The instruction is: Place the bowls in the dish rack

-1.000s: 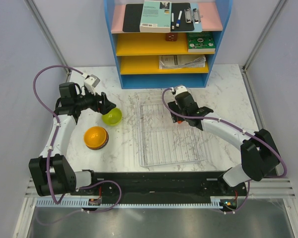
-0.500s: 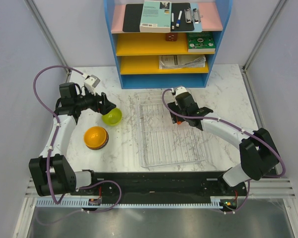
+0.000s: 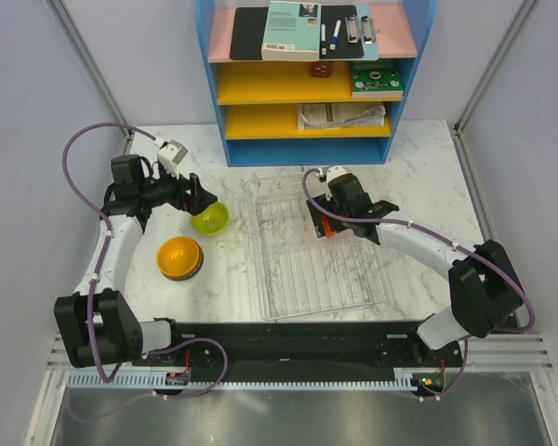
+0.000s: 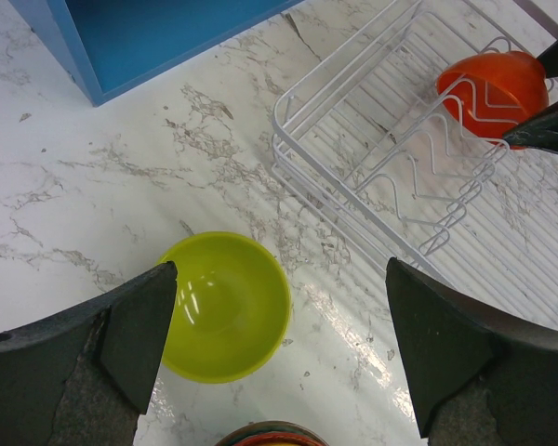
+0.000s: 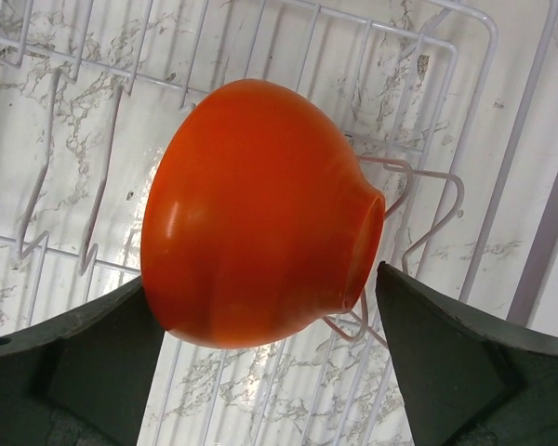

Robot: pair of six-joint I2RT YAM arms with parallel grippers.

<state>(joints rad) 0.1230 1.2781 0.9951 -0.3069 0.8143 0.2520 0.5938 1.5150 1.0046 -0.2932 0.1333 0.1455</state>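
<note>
At the twelve-o'clock end of the silvery-white wire dish rack [image 3: 298, 279], the right gripper's [image 3: 321, 223] released jaws are flanking a glossy orange-red bowl [image 5: 251, 214] leaning on edge against the tines, while the left gripper's [image 3: 205, 197] spread jaws hover short of a lime-green bowl [image 4: 225, 305] at the rack's ten o'clock, likely the next pick.

White wire dish rack [image 3: 316, 279] at centre of the top view, glossy red-orange bowl [image 5: 260, 214] tipped sideways among its tines, lime-green bowl [image 4: 225, 307] upright to its left, orange bowl [image 3: 179, 257] lower left.
</note>
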